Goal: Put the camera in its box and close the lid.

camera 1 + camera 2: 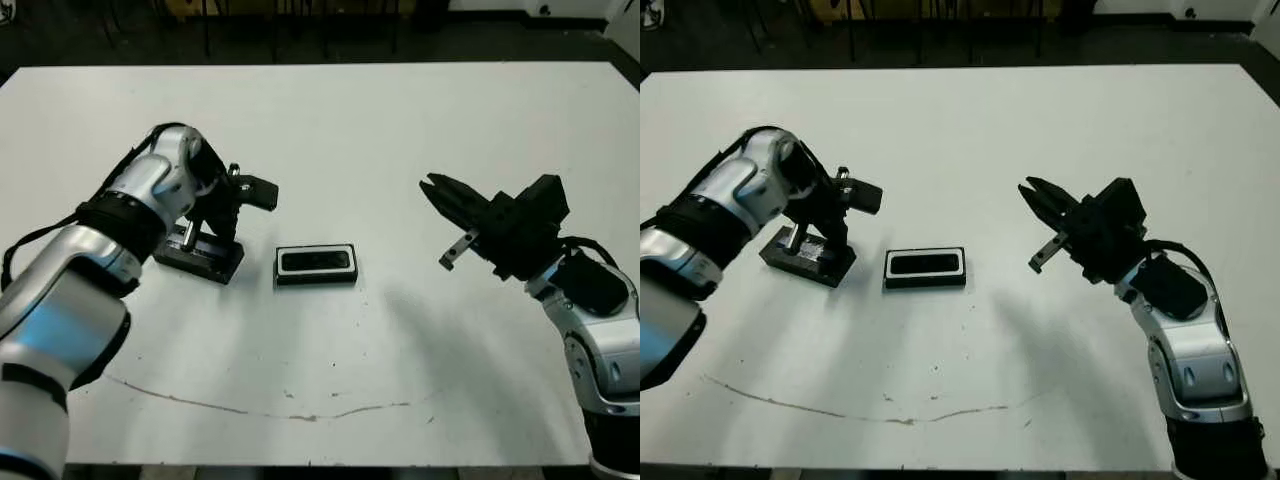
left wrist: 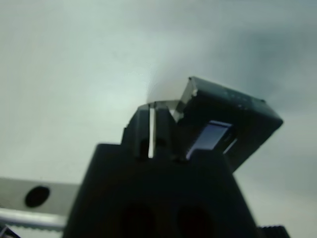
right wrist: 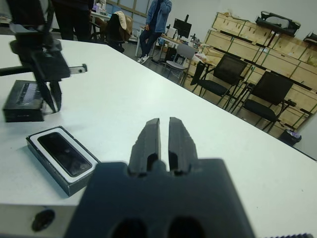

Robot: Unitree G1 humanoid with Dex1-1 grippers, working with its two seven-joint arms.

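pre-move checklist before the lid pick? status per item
1. Camera seated in the box: ok, it lies inside the white lining.
2. Lid off the box and reachable: ok, it lies on the table beside the box, apart from it.
3. Left gripper over the lid: no, its fingers are down beside the lid, at its edge.
4. Left gripper's hold on the lid: none, its fingers are shut with nothing between them.
5. Right gripper out of the way: ok, off to the box's other side, holding nothing.
6. Box top unobstructed: ok.
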